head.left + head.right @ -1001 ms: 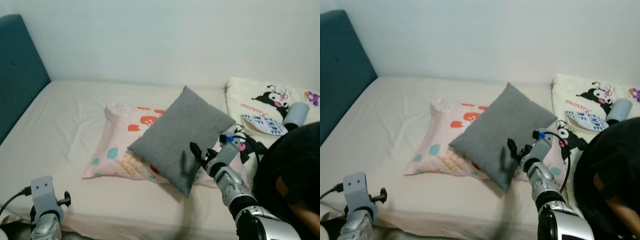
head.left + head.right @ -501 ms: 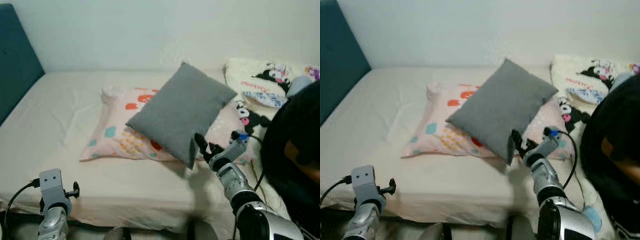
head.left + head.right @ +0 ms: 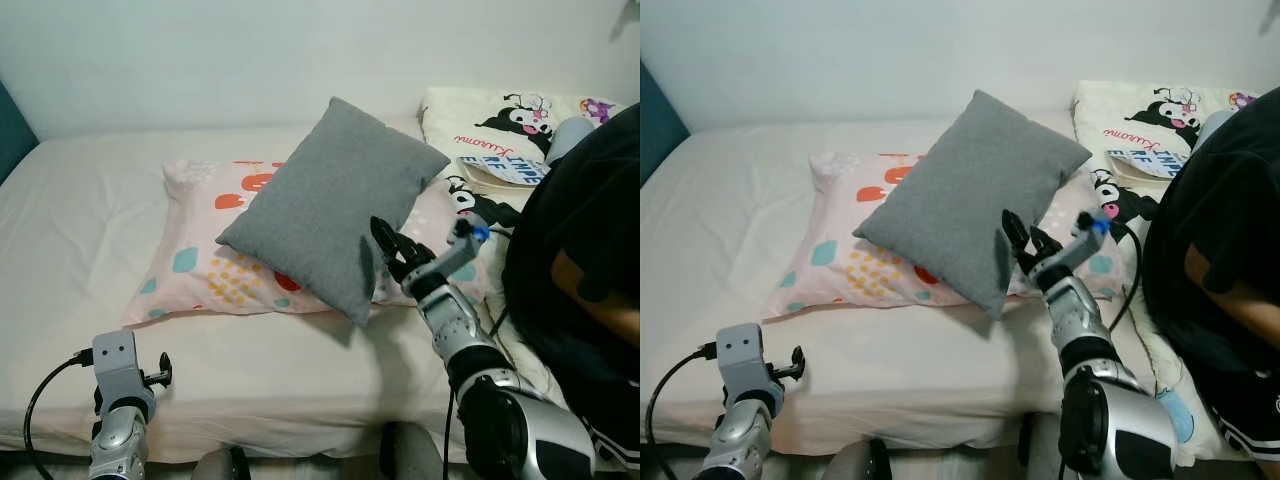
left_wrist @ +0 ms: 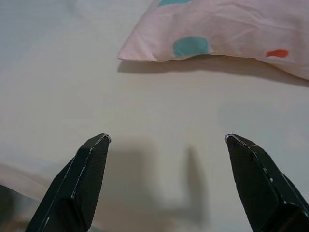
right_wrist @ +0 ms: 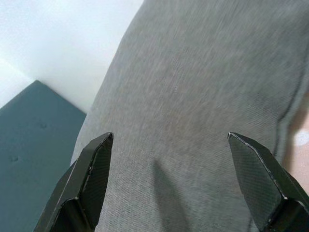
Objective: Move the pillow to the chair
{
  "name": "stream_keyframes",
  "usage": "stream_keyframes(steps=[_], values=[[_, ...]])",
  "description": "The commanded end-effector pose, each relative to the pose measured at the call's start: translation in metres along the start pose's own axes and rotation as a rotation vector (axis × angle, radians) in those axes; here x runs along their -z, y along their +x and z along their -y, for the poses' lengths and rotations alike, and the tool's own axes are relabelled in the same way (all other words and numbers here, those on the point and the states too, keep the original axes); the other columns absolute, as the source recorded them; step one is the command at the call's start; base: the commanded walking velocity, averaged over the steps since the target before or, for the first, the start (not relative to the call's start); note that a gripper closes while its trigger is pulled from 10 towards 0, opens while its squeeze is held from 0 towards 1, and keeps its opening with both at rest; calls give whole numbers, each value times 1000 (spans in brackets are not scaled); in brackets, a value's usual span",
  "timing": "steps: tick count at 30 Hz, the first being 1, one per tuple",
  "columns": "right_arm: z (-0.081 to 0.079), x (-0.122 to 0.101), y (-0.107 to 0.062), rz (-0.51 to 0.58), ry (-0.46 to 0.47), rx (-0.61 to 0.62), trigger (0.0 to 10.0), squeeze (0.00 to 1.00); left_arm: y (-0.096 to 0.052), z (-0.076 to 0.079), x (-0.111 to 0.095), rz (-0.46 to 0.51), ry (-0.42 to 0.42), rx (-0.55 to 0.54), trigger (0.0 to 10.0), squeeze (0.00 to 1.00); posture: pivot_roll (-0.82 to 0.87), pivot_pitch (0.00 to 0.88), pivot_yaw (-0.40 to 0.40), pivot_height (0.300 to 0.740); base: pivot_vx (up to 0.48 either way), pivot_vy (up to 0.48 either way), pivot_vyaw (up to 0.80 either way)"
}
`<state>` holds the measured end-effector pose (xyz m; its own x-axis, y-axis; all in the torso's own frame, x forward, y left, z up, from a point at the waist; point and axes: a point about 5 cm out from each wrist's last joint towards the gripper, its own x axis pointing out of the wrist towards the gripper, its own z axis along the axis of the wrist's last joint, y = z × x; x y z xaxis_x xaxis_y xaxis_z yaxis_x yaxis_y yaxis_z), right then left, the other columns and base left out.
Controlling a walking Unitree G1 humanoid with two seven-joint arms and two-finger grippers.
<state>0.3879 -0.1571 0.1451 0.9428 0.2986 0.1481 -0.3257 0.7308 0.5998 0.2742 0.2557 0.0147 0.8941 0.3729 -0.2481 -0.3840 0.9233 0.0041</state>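
Plain grey pillow (image 3: 327,205). Under it pink pillow (image 3: 215,265), teal, orange, yellow spots. Cream bed (image 3: 90,220). Cream blanket (image 3: 500,120), black-white cartoon print. Teal headboard (image 3: 12,140).

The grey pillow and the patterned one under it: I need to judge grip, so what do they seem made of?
The grey pillow looks like a matte, coarse woven fabric; the right wrist view shows a fine heathered weave. The patterned pillow beneath looks like smooth, thin cloth, perhaps cotton, going by its soft creases and flat printed shapes. The right gripper has its fingers spread beside the grey one.
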Motion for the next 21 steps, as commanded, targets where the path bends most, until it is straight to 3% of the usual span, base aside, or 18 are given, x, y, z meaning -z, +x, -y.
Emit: stream_keyframes(steps=[1, 2, 4, 6, 12, 13, 19, 20, 21], values=[[-6, 10, 2, -38, 10, -17, 10000, 0, -3, 0, 3, 5, 4, 6, 10000, 0, -37, 93, 14, 565, 0, 0, 0], [-19, 10, 10, -31, 42, -93, 10000, 0, -3, -1, 2, 10, 1, 3, 10000, 0, -35, 96, 12, 565, 0, 0, 0], [-24, 10, 12, -29, 51, -120, 10000, 0, -3, -1, 2, 12, 1, 2, 10000, 0, -35, 96, 12, 565, 0, 0, 0], [-39, 12, 20, -51, 44, -160, 10000, 0, -3, -1, 1, 19, 1, 2, 10000, 0, -31, 99, 8, 565, 0, 0, 0], [-47, 20, 26, -111, 20, -123, 10000, 0, -3, 0, 1, 25, -3, 3, 10000, 0, -29, 103, 2, 565, 0, 0, 0], [-48, 25, 26, -135, 13, -100, 0, 0, -3, 0, 1, 27, -6, 3, 10000, 0, -29, 106, 1, 565, 0, 0, 0], [-47, 33, 25, -175, -13, -46, 0, 0, -4, 1, 0, 30, -9, 6, 10000, 0, -30, 111, 0, 565, 0, 0, 0], [-46, 33, 25, -172, -13, -41, 3725, 0, -4, 1, 1, 31, -10, 7, 10000, 0, -32, 115, -1, 565, 0, 0, 0], [-46, 33, 25, -172, -13, -41, 3725, 0, -4, 1, 1, 31, -10, 7, 10000, 0, -32, 115, -1, 565, 0, 0, 0]])
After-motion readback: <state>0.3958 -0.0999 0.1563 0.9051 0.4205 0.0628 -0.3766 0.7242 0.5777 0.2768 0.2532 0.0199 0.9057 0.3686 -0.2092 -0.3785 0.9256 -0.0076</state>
